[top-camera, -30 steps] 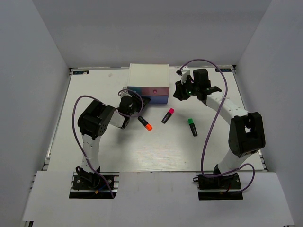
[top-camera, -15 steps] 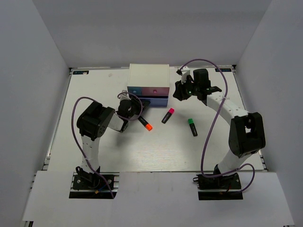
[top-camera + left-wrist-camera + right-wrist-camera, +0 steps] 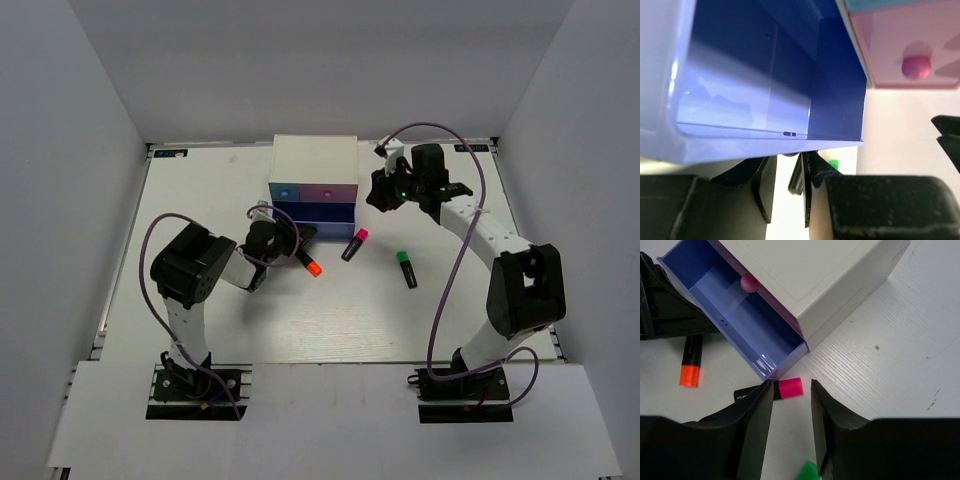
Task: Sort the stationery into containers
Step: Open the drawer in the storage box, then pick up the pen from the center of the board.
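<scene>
Blue-purple drawer (image 3: 740,315) open, left gripper (image 3: 788,186) maybe touching

The blue-purple drawer (image 3: 732,302) gapes clear from above; left fingers (image 3: 764,192) crowd its front.

A robotics lab test cell, not a home or office. A white desk (image 3: 330,320) is boxed in by plain grey walls (image 3: 70,150) on the left, right and far sides. Two black-and-white robot arms, left (image 3: 190,270) and right (image 3: 510,280), are bolted at the near edge and trail purple cables (image 3: 432,126).
</scene>
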